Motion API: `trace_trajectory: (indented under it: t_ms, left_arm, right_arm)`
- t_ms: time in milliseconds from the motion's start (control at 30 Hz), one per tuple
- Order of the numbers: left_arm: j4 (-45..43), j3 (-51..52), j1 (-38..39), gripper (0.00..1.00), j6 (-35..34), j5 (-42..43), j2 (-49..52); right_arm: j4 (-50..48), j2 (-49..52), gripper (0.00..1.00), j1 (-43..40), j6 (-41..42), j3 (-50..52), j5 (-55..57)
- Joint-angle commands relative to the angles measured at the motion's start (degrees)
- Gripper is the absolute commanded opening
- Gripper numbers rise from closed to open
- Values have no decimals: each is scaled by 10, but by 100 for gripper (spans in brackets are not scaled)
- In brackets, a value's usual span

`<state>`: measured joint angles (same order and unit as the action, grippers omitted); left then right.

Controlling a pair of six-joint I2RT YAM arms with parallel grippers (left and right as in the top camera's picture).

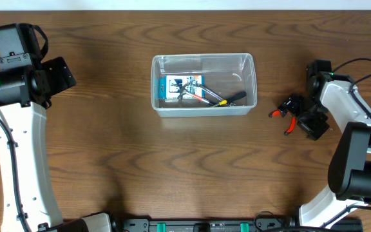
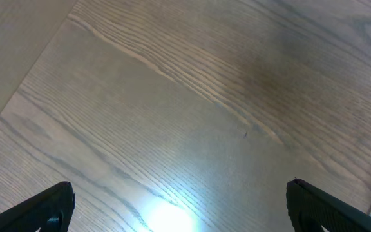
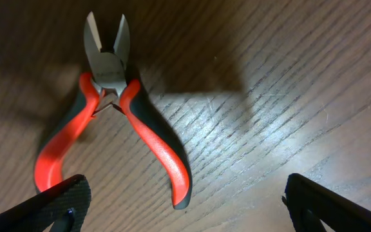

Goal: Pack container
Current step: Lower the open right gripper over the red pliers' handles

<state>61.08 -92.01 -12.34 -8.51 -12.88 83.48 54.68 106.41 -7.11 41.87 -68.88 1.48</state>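
Note:
The container (image 1: 248, 63), a clear plastic bin, stands at the table's middle and holds a blue-and-white box (image 1: 179, 88) and a few dark hand tools (image 1: 219, 98). To its right on the wood lie side cutters (image 1: 285, 110) with red-and-black handles. My right gripper (image 1: 306, 118) hovers beside them. In the right wrist view the cutters (image 3: 118, 109) lie with handles spread and blades pointing away. My right gripper (image 3: 185, 212) is open, one handle end reaching between its fingers. My left gripper (image 1: 66, 74) stays far left, and in its own view my left gripper (image 2: 182, 212) is open over bare wood.
The wooden table (image 1: 121, 154) stretches around the bin. The left arm's white body (image 1: 24, 161) runs down the left side and the right arm's base (image 1: 359, 174) fills the lower right corner. A black rail (image 1: 205, 225) lines the front edge.

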Motion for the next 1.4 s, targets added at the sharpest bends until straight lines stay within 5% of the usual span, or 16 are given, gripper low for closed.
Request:
trace_trajectory:
  t_ms: [0, 1367]
  left_arm:
    - [0, -1, -2, 98, 9, -9, 1]
    - [0, -1, -2, 98, 9, -9, 1]
  right_arm:
    - [2, 4, 99, 2, 3, -8, 6]
    - [-13, 8, 99, -5, -38, -5, 7]
